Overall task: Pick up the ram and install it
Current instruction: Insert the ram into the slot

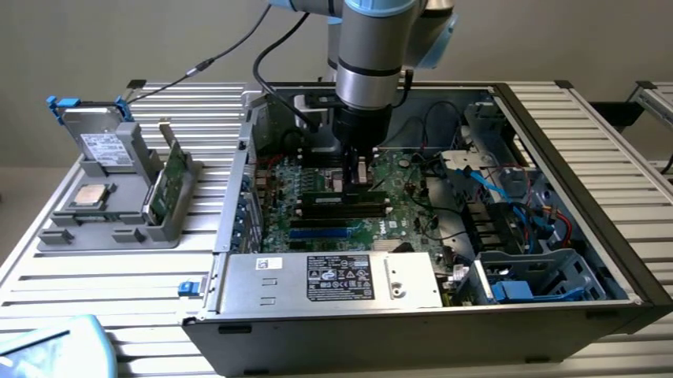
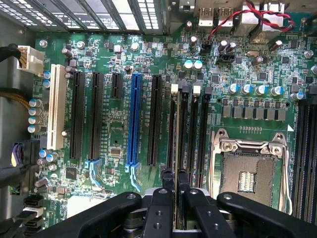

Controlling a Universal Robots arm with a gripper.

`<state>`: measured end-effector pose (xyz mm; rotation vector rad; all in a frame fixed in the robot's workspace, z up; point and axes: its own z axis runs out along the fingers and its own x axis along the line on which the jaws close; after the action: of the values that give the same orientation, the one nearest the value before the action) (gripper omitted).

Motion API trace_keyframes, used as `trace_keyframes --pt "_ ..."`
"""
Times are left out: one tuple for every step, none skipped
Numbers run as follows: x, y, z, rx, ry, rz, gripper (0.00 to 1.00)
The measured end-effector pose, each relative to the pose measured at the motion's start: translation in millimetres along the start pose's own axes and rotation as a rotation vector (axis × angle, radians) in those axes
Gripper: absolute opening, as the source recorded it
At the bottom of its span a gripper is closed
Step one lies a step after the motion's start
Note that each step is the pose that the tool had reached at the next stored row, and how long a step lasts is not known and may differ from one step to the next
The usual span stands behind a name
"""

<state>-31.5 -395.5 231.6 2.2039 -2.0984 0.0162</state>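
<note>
— How was the gripper (image 2: 175, 174) standing?

— Clenched on the ram (image 2: 177, 134). Its two black fingers (image 2: 167, 198) pinched the thin board from both sides. From the wrist view the ram was seen edge-on, a narrow strip running away from the fingertips.

— And where was the ram?

— Down inside the computer case (image 1: 589, 142), upright over the motherboard (image 2: 114, 124) and in line with the black memory slots (image 2: 190, 134). I could not tell whether it was seated in one.

— What lay around it?

— The open processor socket (image 2: 246, 168) was just beside those slots on one side. A blue expansion slot (image 2: 133, 119) and a white one (image 2: 56, 106) lay on the other. In the exterior view the power supply (image 1: 336, 279) sat at the case's near edge. Well apart, at the exterior view's left, a grey holder (image 1: 105, 228) on the table (image 1: 63, 283) carried a green card (image 1: 163, 185) and a drive (image 1: 100, 146).
</note>
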Motion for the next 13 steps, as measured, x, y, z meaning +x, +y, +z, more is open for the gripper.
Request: trace_keyframes --pt "0.0 0.0 0.1 -0.0001 -0.0001 0.001 0.14" --pt "0.2 0.0 0.3 -0.0001 -0.0004 0.003 0.14" --pt "0.3 0.0 0.4 -0.0002 -0.0005 0.004 0.14" --pt "0.6 0.0 0.5 -0.0004 -0.0004 0.005 0.14" --pt "0.7 0.0 0.8 -0.0004 -0.0005 0.006 0.14" --pt "0.9 0.0 1.0 -0.0006 -0.0005 0.007 0.14" --pt "1.1 0.0 1.2 -0.0005 -0.0005 0.007 0.14" --pt "1.4 0.0 1.4 -0.0006 -0.0004 0.007 0.14" --pt "1.7 -0.1 1.7 -0.0006 -0.0004 0.007 0.14" --pt "2.0 -0.1 2.0 -0.0006 -0.0004 0.007 0.14" --pt "2.1 -0.1 2.3 -0.0006 -0.0006 0.007 0.14" --pt "2.3 -0.1 2.5 -0.0006 -0.0005 0.008 0.14" --pt "2.9 -0.1 2.7 -0.0007 -0.0003 0.008 0.14"
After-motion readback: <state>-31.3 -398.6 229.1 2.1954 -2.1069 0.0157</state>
